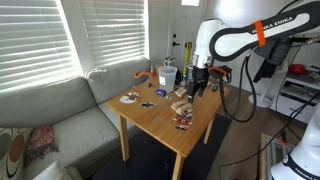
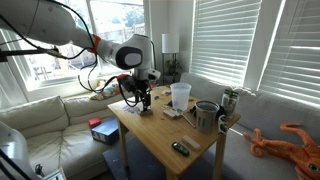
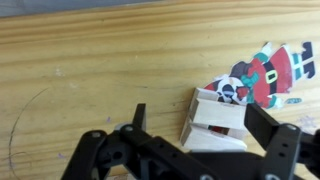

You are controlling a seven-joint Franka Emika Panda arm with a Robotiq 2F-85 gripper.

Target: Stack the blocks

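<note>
In the wrist view two pale wood blocks lie tight together on the wooden table, with a bit of red showing in the gap between them. My gripper hangs open just above them, one dark finger to their left and the other to their right, touching nothing. In the exterior views the gripper points down over the table's middle, with the blocks just below it. In the view from the sofa side the blocks are small but in sight.
A flat multicoloured figure lies right beside the blocks. On the table stand a white cup, a metal mug, a flat white cutout and a small red-and-dark object. A sofa flanks the table.
</note>
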